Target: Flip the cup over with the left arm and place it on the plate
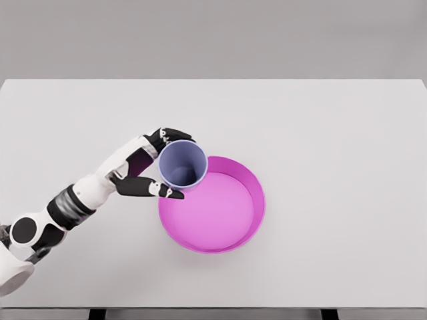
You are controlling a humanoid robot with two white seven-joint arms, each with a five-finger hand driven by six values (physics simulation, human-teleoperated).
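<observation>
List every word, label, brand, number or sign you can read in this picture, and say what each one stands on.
None: no text, number or sign can be read anywhere.
The cup held in the left hand is plain blue-grey.
The plate is plain pink.
The table is bare white.

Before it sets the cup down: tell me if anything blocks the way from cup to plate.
Nothing visible does. The left hand holds the cup, mouth up, at the upper-left rim of the pink plate, whose inside holds nothing else.
</observation>
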